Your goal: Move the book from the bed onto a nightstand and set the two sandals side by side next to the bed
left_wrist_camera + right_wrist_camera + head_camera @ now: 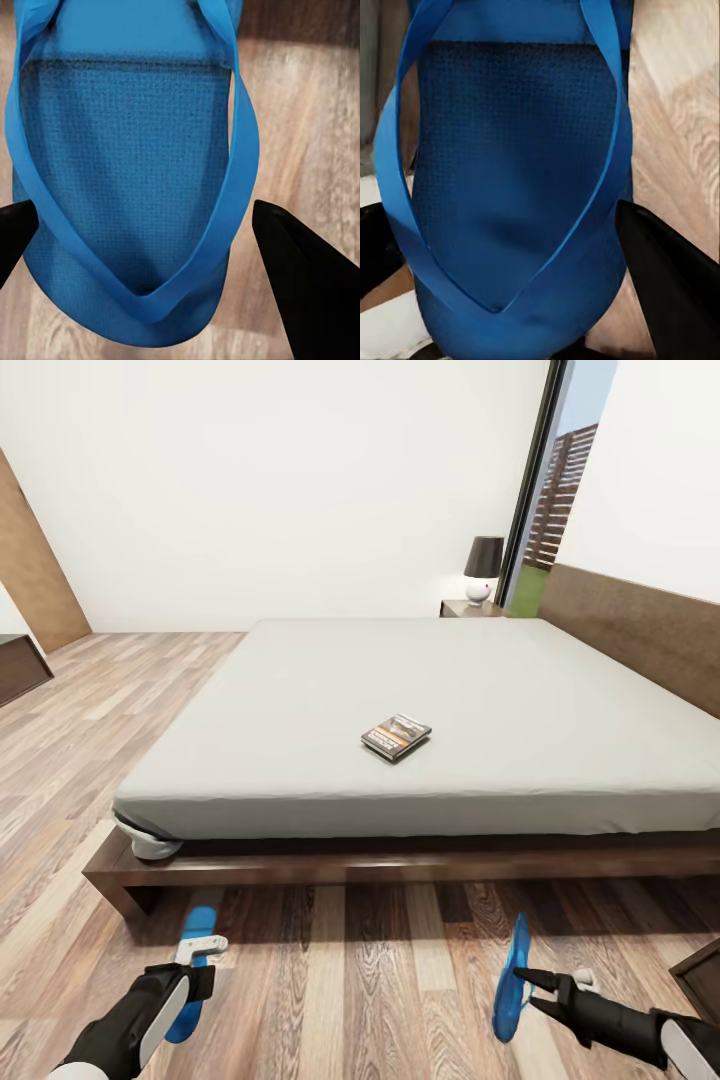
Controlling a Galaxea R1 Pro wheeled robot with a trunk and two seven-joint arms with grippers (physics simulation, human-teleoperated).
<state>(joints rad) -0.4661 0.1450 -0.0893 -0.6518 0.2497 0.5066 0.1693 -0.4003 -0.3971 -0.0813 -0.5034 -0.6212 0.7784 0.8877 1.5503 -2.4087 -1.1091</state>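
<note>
The book (396,736) lies flat on the grey mattress of the bed (520,680), near its front edge. Far back, beside the headboard, stands a nightstand (462,609). On the floor strip before the bed frame, my left gripper (200,950) (146,210) holds one blue sandal (203,920) (127,150) by its sides, sole roughly level. My right gripper (522,982) (499,217) is shut on the other sandal (514,960) (510,150), which stands on edge above the planks. In both wrist views black fingers (300,277) (660,270) flank the sandal.
A black-shaded lamp (483,567) sits on the nightstand by the tall window (548,490). A dark bench end (20,665) and a wooden door (30,570) are at the left. A dark furniture corner (700,980) juts in at the lower right.
</note>
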